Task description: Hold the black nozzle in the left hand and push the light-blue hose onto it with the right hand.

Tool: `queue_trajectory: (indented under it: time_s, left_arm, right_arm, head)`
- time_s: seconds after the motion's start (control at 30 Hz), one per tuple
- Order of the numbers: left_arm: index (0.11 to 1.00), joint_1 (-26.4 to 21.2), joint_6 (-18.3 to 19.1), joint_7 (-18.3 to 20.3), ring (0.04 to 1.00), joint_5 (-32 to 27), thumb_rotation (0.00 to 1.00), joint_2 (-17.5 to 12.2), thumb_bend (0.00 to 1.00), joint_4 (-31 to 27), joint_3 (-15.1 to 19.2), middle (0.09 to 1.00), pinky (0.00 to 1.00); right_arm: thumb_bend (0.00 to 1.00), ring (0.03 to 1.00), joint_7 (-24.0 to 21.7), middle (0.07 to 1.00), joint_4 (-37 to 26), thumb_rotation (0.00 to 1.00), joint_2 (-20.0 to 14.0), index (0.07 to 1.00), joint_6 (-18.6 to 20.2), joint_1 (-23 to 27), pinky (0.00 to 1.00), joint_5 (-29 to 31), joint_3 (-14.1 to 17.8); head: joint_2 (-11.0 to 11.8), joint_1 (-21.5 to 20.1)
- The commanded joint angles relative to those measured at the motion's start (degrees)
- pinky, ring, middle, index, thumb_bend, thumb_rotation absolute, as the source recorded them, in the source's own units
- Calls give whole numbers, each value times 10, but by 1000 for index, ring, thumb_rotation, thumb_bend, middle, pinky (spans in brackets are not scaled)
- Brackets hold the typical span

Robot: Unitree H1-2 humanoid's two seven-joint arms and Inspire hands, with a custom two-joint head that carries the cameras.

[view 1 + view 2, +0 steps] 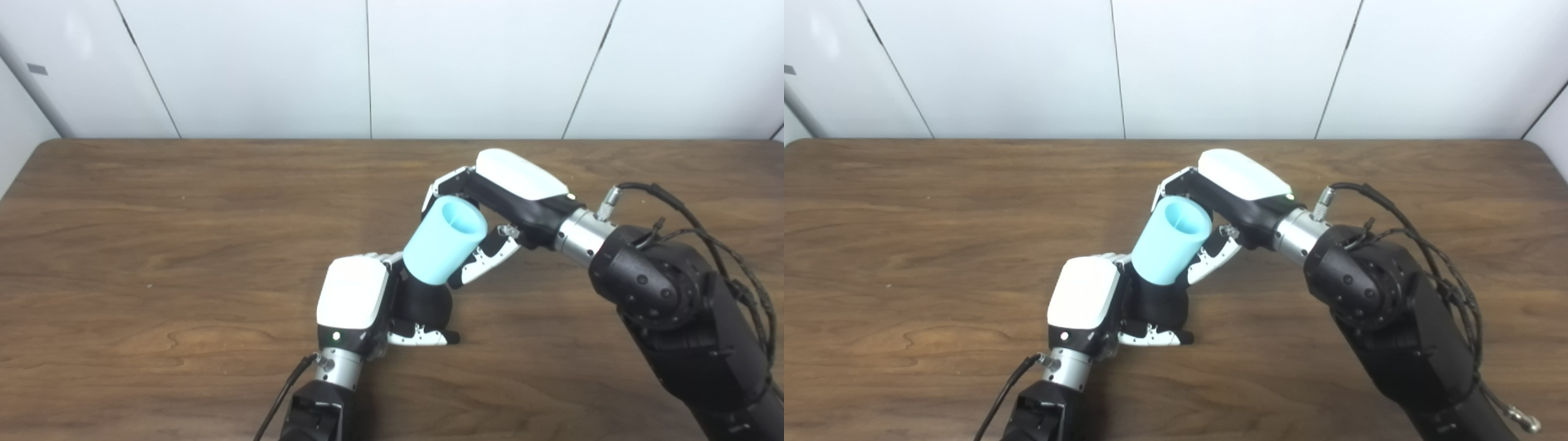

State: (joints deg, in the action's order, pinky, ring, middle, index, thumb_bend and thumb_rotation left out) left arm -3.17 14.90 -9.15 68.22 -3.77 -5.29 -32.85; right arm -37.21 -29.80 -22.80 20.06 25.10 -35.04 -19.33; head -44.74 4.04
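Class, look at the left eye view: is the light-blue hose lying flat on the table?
No: the right hand holds the light-blue hose tilted above the table.

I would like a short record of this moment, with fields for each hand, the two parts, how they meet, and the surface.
left hand: shut on the black nozzle
right hand: shut on the light-blue hose
black nozzle: held low, near the table, mostly hidden by fingers
light-blue hose: tilted, open end up toward the right hand, lower end meeting the nozzle
joint: touching; how far on, cannot tell
table: brown wood
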Motion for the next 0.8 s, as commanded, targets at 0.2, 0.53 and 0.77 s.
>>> queue_trajectory:
  time_s: [0.2,0.53,0.77]
  left_arm:
    - [502,20,-2,43,542,-3,0,4,524,22,-22,463,538]
    - [505,23,-7,44,538,-9,0,3,523,31,-26,463,528]
    - [505,23,-7,45,537,-9,0,1,524,32,-27,460,529]
  right_arm:
    - [515,391,-12,511,-7,0,6,514,-4,30,382,4,-1]
    - [517,397,-20,512,-33,0,7,495,13,46,372,0,22]
    - [519,411,-17,512,-44,0,20,496,32,48,403,-2,34]
  head:
    - [-2,1]
    - [-5,-1]
    - [-5,-3]
